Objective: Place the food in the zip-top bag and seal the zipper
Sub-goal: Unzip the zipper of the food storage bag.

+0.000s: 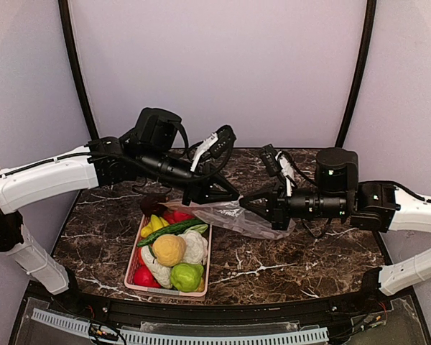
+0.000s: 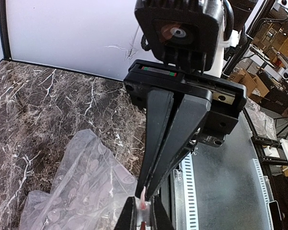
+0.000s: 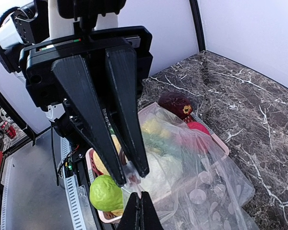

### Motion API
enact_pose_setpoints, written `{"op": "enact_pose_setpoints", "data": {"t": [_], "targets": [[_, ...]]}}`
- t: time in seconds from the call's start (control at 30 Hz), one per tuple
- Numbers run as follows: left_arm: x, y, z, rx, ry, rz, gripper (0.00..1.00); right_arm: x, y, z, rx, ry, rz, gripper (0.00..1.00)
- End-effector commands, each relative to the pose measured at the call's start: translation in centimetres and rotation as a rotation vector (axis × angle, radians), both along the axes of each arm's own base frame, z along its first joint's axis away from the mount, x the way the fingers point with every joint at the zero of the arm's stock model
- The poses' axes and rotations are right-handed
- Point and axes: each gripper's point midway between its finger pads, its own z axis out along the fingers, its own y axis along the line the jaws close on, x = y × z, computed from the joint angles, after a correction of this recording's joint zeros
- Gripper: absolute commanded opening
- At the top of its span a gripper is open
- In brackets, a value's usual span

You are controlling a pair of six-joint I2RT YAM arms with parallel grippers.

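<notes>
Right of the pink basket (image 1: 165,290): zip-top bag (image 1: 238,218) — held up by its mouth edge between both arms.
Left gripper (image 1: 234,195): clamped on the bag's mouth edge.
Right gripper (image 1: 244,203): pinched together on the zipper (image 2: 142,195).
Food (image 1: 169,249): piled inside the basket — none in the bag.

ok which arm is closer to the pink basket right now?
Left. The left arm holds its jaws just beyond the pink basket's far right corner, pinching the zip-top bag; the right arm pinches the bag from farther right, clear of the basket.
</notes>
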Motion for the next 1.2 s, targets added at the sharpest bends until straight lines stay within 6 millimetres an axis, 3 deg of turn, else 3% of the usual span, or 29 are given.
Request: {"op": "enact_pose_setpoints", "data": {"t": [0.0,0.93,1.17], "targets": [[-0.6,1.3,-0.8,0.040,0.025,-0.008,0.01,1.5,-1.4,1.6,0.026,-0.017,-0.111,0.00],[0.5,2.4,-1.7,0.050,-0.015,0.058,0.01,4.0,-3.2,0.7,-0.025,-0.003,-0.273,0.00],[0.7,2.8,-2.3,0.060,-0.024,0.081,0.01,5.1,-4.5,0.4,-0.032,0.017,-0.348,0.00]]}}
